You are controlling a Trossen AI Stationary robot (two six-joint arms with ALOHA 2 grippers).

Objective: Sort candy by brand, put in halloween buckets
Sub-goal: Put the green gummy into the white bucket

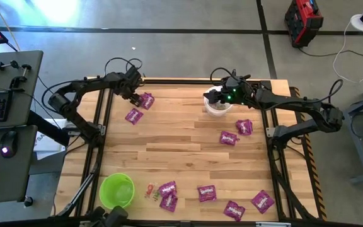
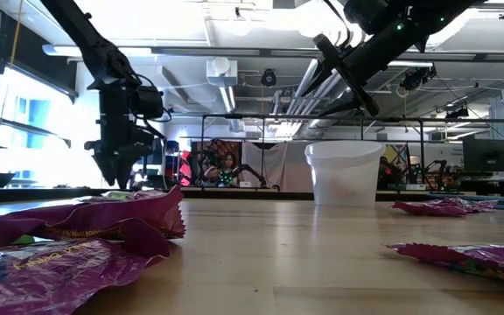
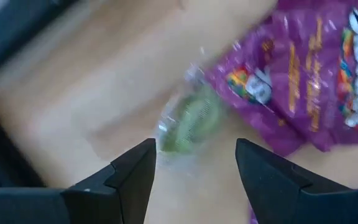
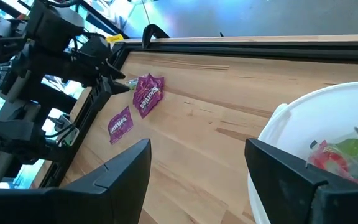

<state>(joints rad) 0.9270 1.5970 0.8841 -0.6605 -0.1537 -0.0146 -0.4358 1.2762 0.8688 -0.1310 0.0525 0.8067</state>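
Left gripper [image 3: 194, 163]: at the far left corner of the bench [image 1: 181, 157], fingers [image 3: 129, 177] spread apart and gripping nothing, just above a green clear-wrapped sweet [image 3: 188, 124] that lies on the wood between them
Green sweet: touching the edge of a purple packet [image 3: 303, 81], which the high view places at the far left, with a second purple packet [image 1: 133, 116] just beside it
Right gripper [image 4: 197, 168]: over the rim of the white bucket [image 1: 217, 107] at the far middle of the bench, fingers [image 4: 114, 174] wide apart and empty
White bucket: upright; the right wrist view shows red and green wrapped sweets [image 4: 337, 155] lying inside it
Green bucket [image 1: 117, 190]: upright at the near left corner, well apart from both grippers; I cannot tell what it holds
Packets right of centre: two purple packets [image 1: 236, 132] lie close together near the right arm
Packets along near edge: five purple packets [image 1: 207, 193] spread from beside the green bucket toward the right, two of them overlapping
Small sweets: a little cluster of red and orange wrapped pieces [image 1: 149, 191] lies between the green bucket and the nearest packets
Low view: crumpled purple packets [image 2: 77, 227] fill the foreground, the white bucket stands behind with the right gripper above it
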